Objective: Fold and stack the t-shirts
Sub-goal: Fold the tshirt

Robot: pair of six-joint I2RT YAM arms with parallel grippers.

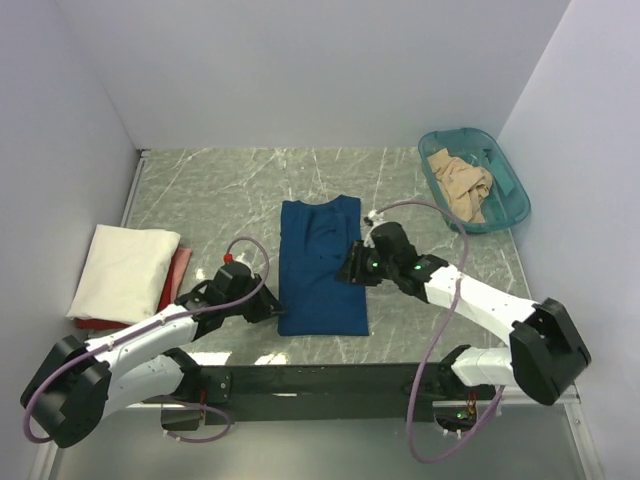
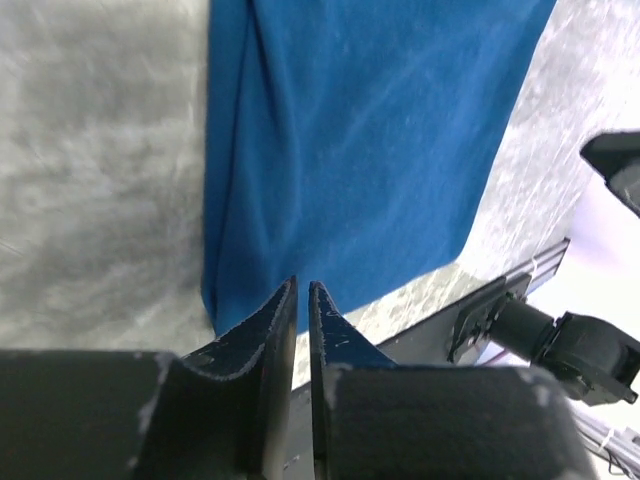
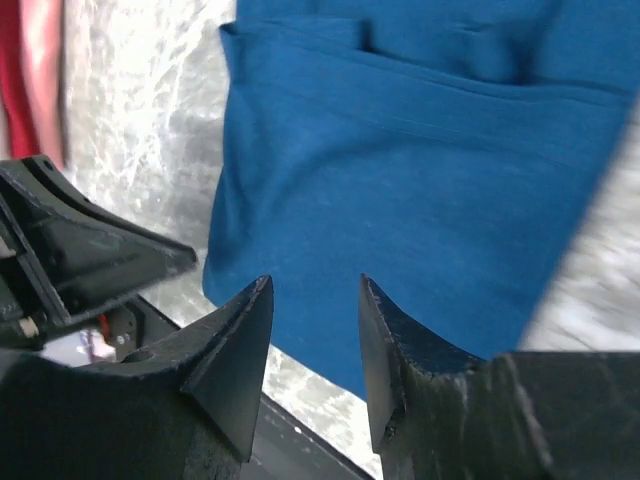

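A blue t-shirt [image 1: 322, 268] lies flat in the middle of the table, folded into a long strip. My left gripper [image 1: 270, 306] sits at its near left corner, jaws drawn almost together with nothing between them; in the left wrist view the gripper [image 2: 303, 285] points at the shirt's [image 2: 360, 140] bottom edge. My right gripper [image 1: 348, 270] is open over the shirt's right edge. The right wrist view has this gripper [image 3: 317, 285] above blue cloth [image 3: 420, 170], holding nothing. A cream-white t-shirt [image 1: 125, 270] lies folded at the left. A tan t-shirt [image 1: 460, 185] is crumpled in the tub.
A teal plastic tub [image 1: 512, 207] stands at the back right corner. A red cloth [image 1: 178, 268] lies under the cream-white shirt, its edge showing. Walls close in the table at the left, back and right. A black rail [image 1: 330, 380] runs along the near edge.
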